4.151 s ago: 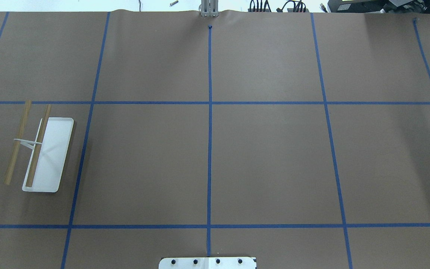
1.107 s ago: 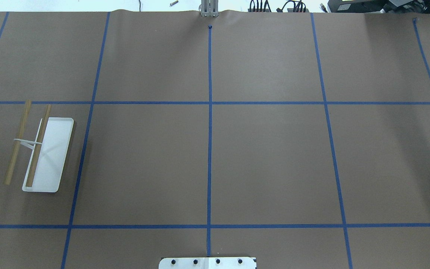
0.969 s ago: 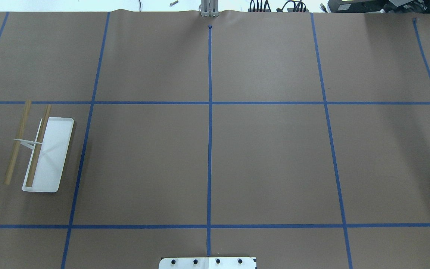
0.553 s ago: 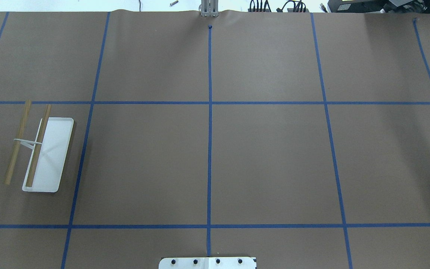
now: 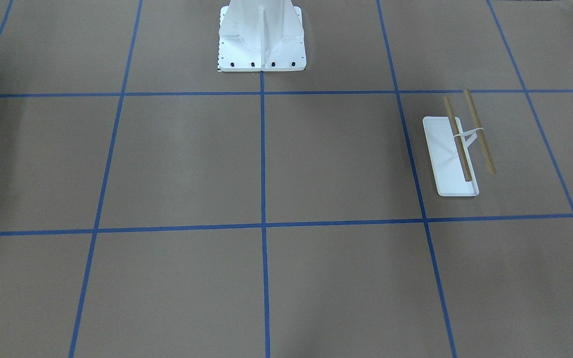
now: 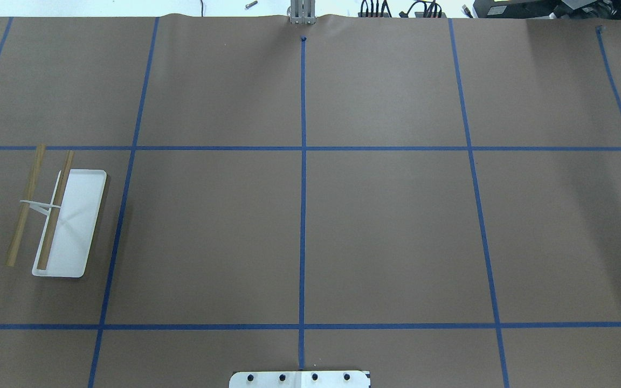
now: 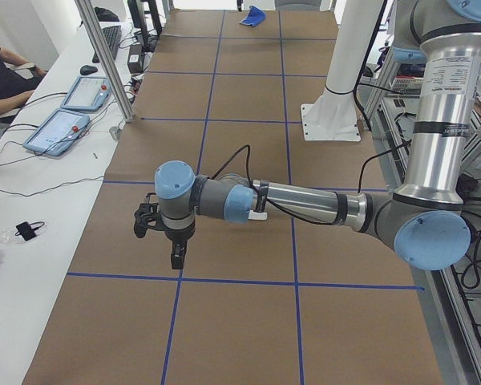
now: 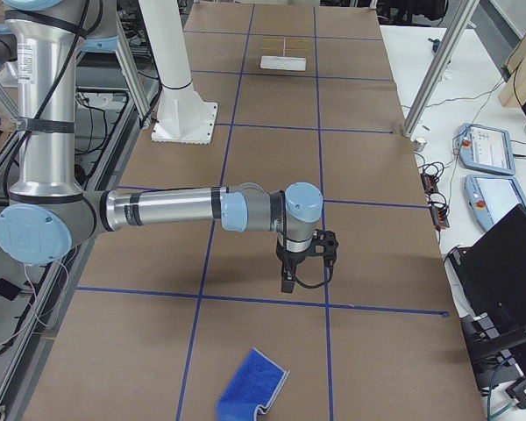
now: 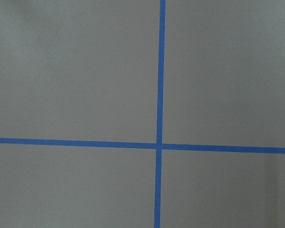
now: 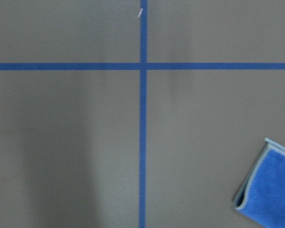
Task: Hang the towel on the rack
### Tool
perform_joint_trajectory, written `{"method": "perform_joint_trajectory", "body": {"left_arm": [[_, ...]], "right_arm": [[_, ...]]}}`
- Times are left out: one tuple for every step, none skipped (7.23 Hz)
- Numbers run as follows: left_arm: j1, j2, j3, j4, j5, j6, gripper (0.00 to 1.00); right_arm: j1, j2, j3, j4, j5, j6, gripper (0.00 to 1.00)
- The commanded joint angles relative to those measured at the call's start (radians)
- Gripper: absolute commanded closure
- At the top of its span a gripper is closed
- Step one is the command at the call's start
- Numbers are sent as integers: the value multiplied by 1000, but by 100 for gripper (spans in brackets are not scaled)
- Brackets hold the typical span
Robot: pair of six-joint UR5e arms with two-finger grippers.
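The rack (image 6: 76, 226) stands at the left side of the table in the overhead view, with a white tray base and two tan rods (image 6: 54, 210); it also shows in the front view (image 5: 448, 159) and far off in the right side view (image 8: 283, 54). The blue towel (image 8: 252, 383) lies folded on the table at the robot's right end, and its corner shows in the right wrist view (image 10: 270, 187). My right gripper (image 8: 287, 281) hangs above the table short of the towel. My left gripper (image 7: 176, 257) hangs above the table near the left end. I cannot tell whether either is open or shut.
The white bolted pedestal (image 5: 261, 40) stands at the table's robot side. Blue tape lines grid the brown table. Aluminium posts (image 7: 104, 56) (image 8: 430, 79) stand at the far table edge. An operator (image 7: 0, 72) sits beside control tablets (image 7: 60, 132).
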Motion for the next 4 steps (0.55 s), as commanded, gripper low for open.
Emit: {"method": "perform_joint_trajectory", "body": {"left_arm": [[0, -2, -6, -1, -2, -6, 0], [0, -2, -11, -2, -2, -8, 0], [2, -8, -6, -4, -2, -8, 0], [2, -11, -9, -2, -2, -8, 0]], "right_arm": [[16, -1, -76, 6, -115, -75, 0], [54, 5, -136, 8, -73, -154, 0], [114, 26, -205, 8, -58, -289, 0], [149, 30, -258, 8, 11, -371, 0]]}}
